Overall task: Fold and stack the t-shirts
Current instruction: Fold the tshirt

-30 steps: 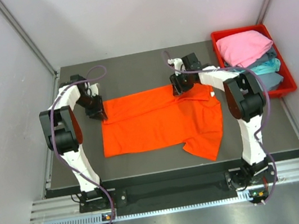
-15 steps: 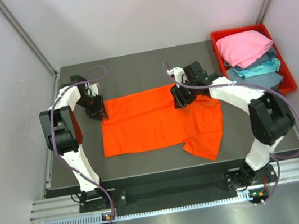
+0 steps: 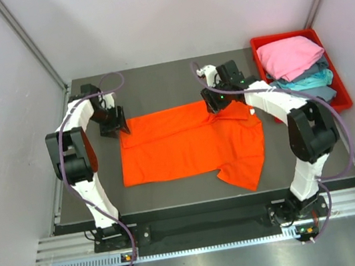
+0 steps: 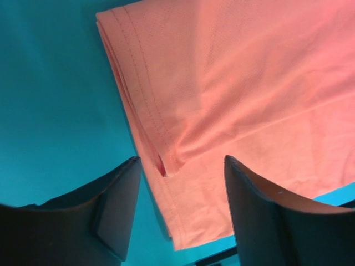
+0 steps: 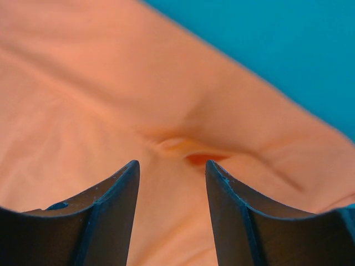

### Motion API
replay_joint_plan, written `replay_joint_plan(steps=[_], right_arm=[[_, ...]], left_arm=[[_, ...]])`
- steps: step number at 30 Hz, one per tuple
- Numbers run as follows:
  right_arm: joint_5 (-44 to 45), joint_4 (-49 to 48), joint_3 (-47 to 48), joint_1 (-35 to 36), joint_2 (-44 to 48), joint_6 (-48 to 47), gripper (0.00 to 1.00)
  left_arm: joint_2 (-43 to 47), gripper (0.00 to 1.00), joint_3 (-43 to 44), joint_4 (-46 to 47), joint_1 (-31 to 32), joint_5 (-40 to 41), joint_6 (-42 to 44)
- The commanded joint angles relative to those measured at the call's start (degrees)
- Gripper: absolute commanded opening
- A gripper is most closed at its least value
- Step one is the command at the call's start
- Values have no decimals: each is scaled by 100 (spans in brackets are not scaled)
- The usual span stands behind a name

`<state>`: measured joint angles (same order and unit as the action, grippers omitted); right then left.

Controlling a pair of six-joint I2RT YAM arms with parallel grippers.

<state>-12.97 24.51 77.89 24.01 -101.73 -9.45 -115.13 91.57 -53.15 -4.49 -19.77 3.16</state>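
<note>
Across the middle of the top view, the dark tabletop (image 3: 156, 85) carries the orange t-shirt (image 3: 180, 147). It lies flat as a wide block, with one sleeve flaring toward the lower right. At the upper right I see the red bin (image 3: 282, 36) at the tabletop's right edge, holding a pile of folded shirts. A pink t-shirt (image 3: 290, 54) is on top, a light teal t-shirt (image 3: 308, 82) is under it, and grey-blue cloth (image 3: 323, 93) is lowest.

My left fingers (image 3: 115, 124) are at the orange t-shirt's upper left corner. The left wrist view shows them spread apart, with the doubled, hemmed corner lying below the gap. My right fingers (image 3: 216, 104) are at the shirt's upper edge, right of centre. In the right wrist view they are spread too, over a small pucker in the cloth, and I cannot tell whether they touch it.
</note>
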Motion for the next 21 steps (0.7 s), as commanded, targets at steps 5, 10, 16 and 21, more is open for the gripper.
replay_joint_plan(steps=[5, 10, 16, 21], right_arm=[[321, -280, 956, -581, -821, -364, 52], [287, -254, 921, -845, -1015, -364, 52], [260, -184, 755, -951, -989, -443, 51], [217, -192, 649, -960, -1076, -443, 51]], left_arm=[[535, 70, 45, -100, -25, 78, 115], [597, 70, -43, -91, -25, 122, 89], [597, 70, -87, -64, -25, 149, 106], [544, 70, -60, -47, -17, 79, 27]])
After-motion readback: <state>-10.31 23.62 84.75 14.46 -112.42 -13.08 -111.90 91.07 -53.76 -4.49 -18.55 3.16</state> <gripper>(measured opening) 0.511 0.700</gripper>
